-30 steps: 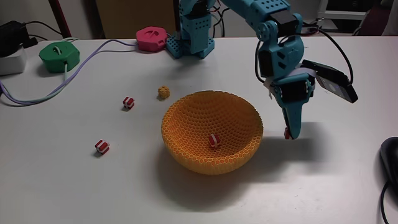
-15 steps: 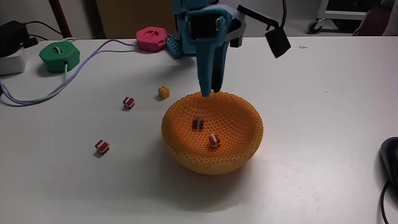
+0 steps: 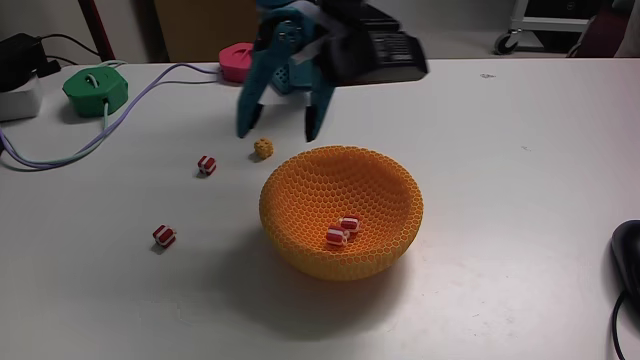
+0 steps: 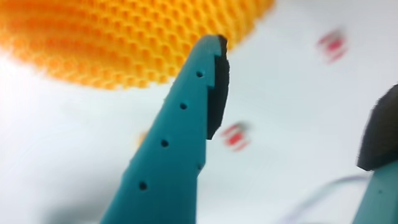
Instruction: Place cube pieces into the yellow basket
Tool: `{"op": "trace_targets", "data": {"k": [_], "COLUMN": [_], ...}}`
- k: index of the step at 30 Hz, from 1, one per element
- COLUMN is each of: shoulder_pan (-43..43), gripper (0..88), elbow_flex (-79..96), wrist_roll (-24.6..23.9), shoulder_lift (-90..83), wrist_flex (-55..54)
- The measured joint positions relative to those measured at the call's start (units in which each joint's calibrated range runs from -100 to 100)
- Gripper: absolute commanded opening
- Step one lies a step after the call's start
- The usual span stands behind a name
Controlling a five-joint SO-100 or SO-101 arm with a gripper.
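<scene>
My gripper [image 3: 278, 132] — jaws now wide and empty, upper centre — has released a second cube [image 3: 336, 237] into the basket [image 3: 300, 195]; two cubes [image 3: 206, 165] remain on the counter [image 3: 520, 180], left.

The yellow basket [image 3: 342, 212] was orange-yellow with a honeycomb mesh. The cube pieces [image 3: 340, 231] wore red and white stripes, as did those at centre left [image 3: 206, 165] and lower left [image 3: 164, 236]. The fingers [image 3: 249, 105] were teal; the counter [image 3: 520, 180] was white. At upper left sat a green box [image 3: 96, 90] and a pink box [image 3: 238, 62].
</scene>
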Motion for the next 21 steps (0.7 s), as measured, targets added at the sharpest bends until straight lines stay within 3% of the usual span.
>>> {"op": "trace_targets", "data": {"k": [4, 7, 14, 21], "shoulder_pan": [9.8, 13.4, 21.0, 22.5], "gripper": [38.8, 39.2, 37.5, 36.1], "elbow_flex": [17.6, 30.8, 39.6, 39.1], "wrist_roll": [-8.3, -11.0, -9.8, -10.1], "shoulder_lift": [-4.4, -4.9, 0.1, 11.5], "wrist_flex": [-20.3, -38.9, -62.0, -73.5]}}
